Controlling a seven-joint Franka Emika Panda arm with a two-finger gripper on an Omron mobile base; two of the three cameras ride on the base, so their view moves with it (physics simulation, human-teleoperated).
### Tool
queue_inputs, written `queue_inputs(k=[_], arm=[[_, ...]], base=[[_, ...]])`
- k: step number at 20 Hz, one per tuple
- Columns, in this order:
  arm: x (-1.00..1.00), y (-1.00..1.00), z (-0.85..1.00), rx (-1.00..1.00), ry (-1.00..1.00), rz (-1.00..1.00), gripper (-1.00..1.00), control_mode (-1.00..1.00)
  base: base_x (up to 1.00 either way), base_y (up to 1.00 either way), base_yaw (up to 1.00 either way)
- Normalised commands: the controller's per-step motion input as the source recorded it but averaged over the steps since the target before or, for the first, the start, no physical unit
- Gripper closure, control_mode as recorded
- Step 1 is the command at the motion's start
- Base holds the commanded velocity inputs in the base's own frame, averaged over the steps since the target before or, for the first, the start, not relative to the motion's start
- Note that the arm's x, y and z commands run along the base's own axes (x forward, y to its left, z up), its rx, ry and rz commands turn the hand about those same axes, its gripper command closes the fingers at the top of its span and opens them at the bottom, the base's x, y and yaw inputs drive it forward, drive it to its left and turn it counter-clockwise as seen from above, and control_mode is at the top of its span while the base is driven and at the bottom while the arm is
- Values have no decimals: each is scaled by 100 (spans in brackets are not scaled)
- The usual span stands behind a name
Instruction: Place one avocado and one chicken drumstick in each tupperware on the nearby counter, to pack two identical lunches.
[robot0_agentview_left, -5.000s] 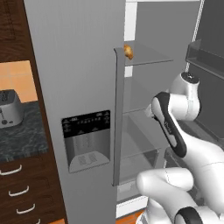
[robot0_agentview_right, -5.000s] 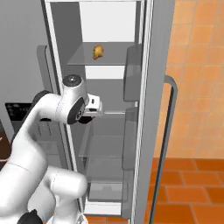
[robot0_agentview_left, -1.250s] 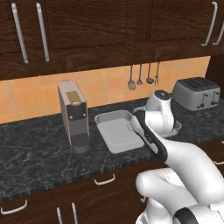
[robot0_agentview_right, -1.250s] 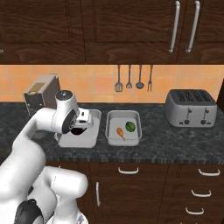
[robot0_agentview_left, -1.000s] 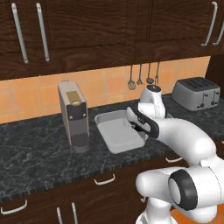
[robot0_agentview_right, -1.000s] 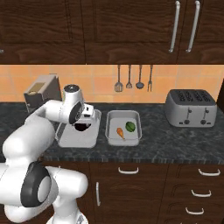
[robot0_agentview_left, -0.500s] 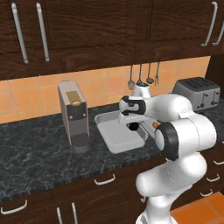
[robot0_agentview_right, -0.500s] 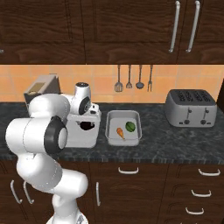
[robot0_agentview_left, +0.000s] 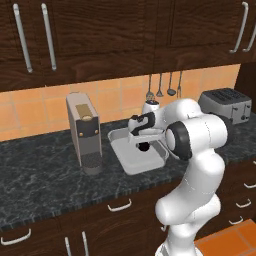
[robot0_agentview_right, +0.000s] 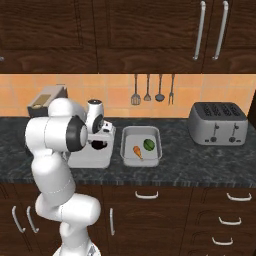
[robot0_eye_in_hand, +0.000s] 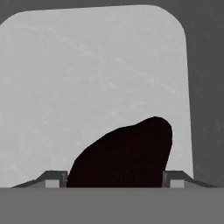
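The arm folds forward over the tabletop (robot0_agentview_left: 45, 170), with the gripper (robot0_agentview_left: 143, 145) poised just above the left-hand tupperware (robot0_agentview_left: 131, 161), a pale, shallow tray beside the coffee machine (robot0_agentview_left: 85, 131). In the hand view, a dark, rounded object (robot0_eye_in_hand: 124, 155) sits between the two finger tips (robot0_eye_in_hand: 53, 178), which stand wide apart on either side of it, so the jaws are spread around this dark shape; whether they actually press on it cannot be told. The pale floor of the tray (robot0_eye_in_hand: 87, 87) lies behind the dark shape. In the base views, the same dark lump (robot0_agentview_right: 99, 145) hangs right under the hand, over the tray's middle.

Half a second ago the hand sat slightly higher and further back over the same tray, and the elbow has since moved up and to the left, looking smaller in the left base view (the cameras themselves have not moved in that time, as the counter and cabinets hold their places). Five seconds ago the base faced an open fridge instead.

The second tupperware (robot0_agentview_right: 141, 145) lies to the right, near the toaster (robot0_agentview_right: 217, 123), and holds an orange drumstick (robot0_agentview_right: 137, 152) beside a green avocado (robot0_agentview_right: 148, 144), the two close together but apart.
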Motion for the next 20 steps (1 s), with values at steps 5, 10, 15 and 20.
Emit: queue_inputs(k=[5, 10, 15, 20], arm=[[0, 0, 0, 0, 0, 0, -100, -100], [-7, 0, 1, 0, 0, 0, -100, -100], [-27, -1, 12, 0, -2, 0, -100, -100], [-67, -14, 39, 0, -3, 0, -100, -100]], base=[[0, 0, 0], [0, 0, 0], [0, 0, 0], [0, 0, 0]])
